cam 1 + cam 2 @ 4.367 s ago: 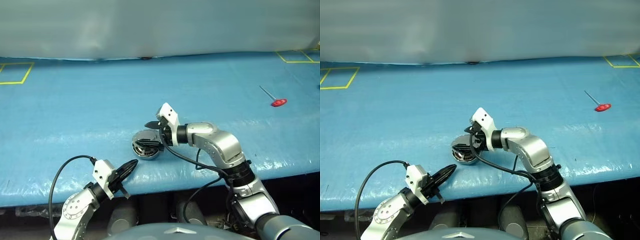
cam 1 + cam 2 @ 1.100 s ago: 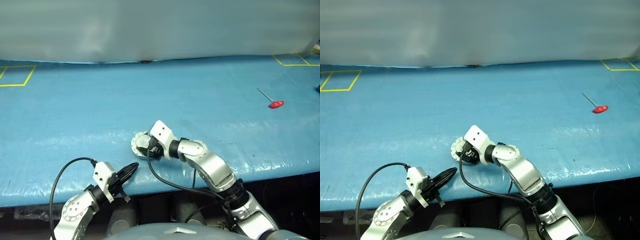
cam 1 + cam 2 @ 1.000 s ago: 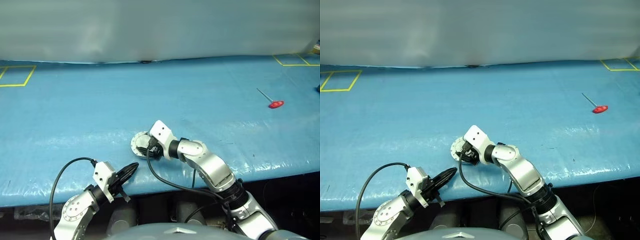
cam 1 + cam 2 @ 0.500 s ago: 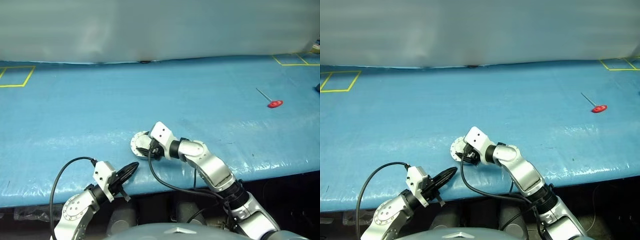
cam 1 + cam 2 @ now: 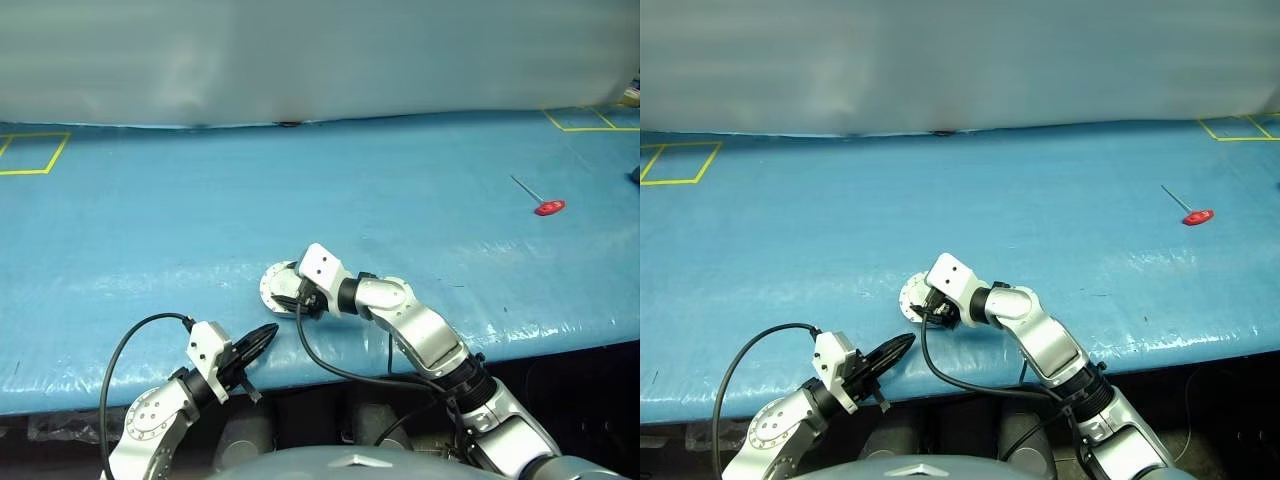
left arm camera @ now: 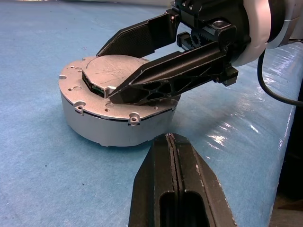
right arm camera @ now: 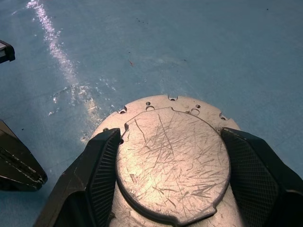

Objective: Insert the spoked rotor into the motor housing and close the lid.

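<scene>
Near the front edge of the blue counter [image 5: 150, 230], housing [image 6: 113, 125] with lid [image 7: 173, 163] seated flat on top. Right gripper [image 7: 173, 189] spread wide, jaws flanking the lid's raised centre, contact unclear. Left gripper [image 6: 177, 187] closed, empty, just beside the housing. Far right, red-handled tool [image 5: 545, 205].

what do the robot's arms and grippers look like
Both arms are silver-grey metal segments with black joints. Each wrist carries a white block, and a black cable loops from it. The left gripper and right gripper have black tapered fingers, with a lattice pattern on their sides and finely textured inner pads.
</scene>
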Motion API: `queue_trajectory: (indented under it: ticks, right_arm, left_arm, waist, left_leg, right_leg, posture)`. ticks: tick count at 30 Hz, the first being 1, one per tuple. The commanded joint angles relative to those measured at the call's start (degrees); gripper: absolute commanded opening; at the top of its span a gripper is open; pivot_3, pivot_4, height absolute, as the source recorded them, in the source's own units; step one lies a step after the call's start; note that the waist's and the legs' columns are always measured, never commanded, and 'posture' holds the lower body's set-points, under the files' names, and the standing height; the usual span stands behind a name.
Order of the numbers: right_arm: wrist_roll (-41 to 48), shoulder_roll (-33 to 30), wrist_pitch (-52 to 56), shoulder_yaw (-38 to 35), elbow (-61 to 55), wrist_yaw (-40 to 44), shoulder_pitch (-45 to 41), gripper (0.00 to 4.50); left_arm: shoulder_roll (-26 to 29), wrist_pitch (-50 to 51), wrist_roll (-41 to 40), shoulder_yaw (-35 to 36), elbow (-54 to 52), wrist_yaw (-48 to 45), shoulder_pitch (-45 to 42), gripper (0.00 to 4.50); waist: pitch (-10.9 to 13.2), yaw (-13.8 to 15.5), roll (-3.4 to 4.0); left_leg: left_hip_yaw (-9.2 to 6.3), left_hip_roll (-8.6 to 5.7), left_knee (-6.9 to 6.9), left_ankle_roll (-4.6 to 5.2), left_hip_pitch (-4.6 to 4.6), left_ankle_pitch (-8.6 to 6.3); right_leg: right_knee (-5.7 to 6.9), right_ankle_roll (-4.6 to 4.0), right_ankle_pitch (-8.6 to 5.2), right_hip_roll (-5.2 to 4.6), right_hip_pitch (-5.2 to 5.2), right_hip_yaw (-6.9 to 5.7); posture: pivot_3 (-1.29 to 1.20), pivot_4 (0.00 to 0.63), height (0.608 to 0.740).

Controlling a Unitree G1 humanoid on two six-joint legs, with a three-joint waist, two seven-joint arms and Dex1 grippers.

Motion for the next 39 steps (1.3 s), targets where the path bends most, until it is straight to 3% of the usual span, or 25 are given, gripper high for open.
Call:
queue_trajectory:
  ticks: [1, 10, 14, 25, 32, 39]
  right_arm:
    - [-0.5, -1.1, 4.0, 0.9, 1.9, 1.4, 0.5, 3.05]
    - [-0.4, -0.7, 1.6, 0.0, 2.8, 2.8, -0.2, 3.05]
    - [1.1, 1.3, 6.0, -1.7, 2.5, 1.8, -0.4, 3.05]
    - [-3.3, -1.9, -0.9, 1.5, 3.7, 3.4, -0.9, 3.05]
    - [-2.5, -0.8, -2.7, -0.1, 4.6, 3.0, -1.3, 3.05]
    - [0.7, -1.6, 2.7, -1.2, 4.1, 7.5, -3.3, 3.05]
  left_arm:
    - [0.3, -0.1, -0.7, -0.6, -2.0, -0.6, -0.1, 0.00]
    - [0.4, 0.2, -0.7, -0.7, -2.0, -1.0, -0.2, 0.00]
    - [0.4, 0.4, -0.8, -0.6, -2.2, -1.0, -0.1, 0.00]
    - [0.3, 0.9, -0.8, -0.7, -2.6, -1.0, 0.1, 0.00]
    - [0.3, 1.0, -0.8, -0.8, -2.5, -1.0, 0.0, 0.00]
    - [0.2, 0.9, -0.9, -1.0, -2.1, -1.2, -0.2, 0.00]
  waist:
    - [0.0, 0.0, 0.00]
    - [0.0, 0.1, -0.01]
    - [0.0, 0.0, -0.01]
    - [0.0, 0.1, 0.01]
    - [0.0, 0.0, 0.00]
    - [0.1, 0.1, 0.00]
  left_leg:
    - [0.00, 0.00, -0.01, 0.00, 0.00, 0.00]
    - [0.04, -0.08, -0.25, 0.00, 0.00, 0.00]
    - [0.04, -0.04, -0.29, 0.00, 0.00, 0.00]
    - [0.03, -0.03, -0.29, 0.00, 0.02, 0.00]
    - [0.03, -0.02, -0.28, 0.00, 0.02, 0.00]
    - [0.03, -0.03, -0.29, 0.00, 0.02, 0.00]
  right_leg:
    - [0.00, 0.00, 0.00, -0.01, 0.00, 0.00]
    - [-0.10, -0.05, -0.02, -0.10, -0.06, 0.00]
    - [-0.09, -0.10, -0.05, -0.04, -0.09, 0.00]
    - [-0.09, -0.09, -0.06, -0.05, -0.08, -0.01]
    - [-0.09, -0.08, -0.06, -0.05, -0.07, -0.02]
    - [-0.09, -0.09, -0.06, -0.07, -0.08, -0.02]
  posture:
    - [0.00, 0.150, 0.740]
    - [0.00, 0.150, 0.740]
    - [0.00, 0.150, 0.740]
    - [0.00, 0.150, 0.740]
    - [0.00, 0.150, 0.740]
    - [0.00, 0.150, 0.740]
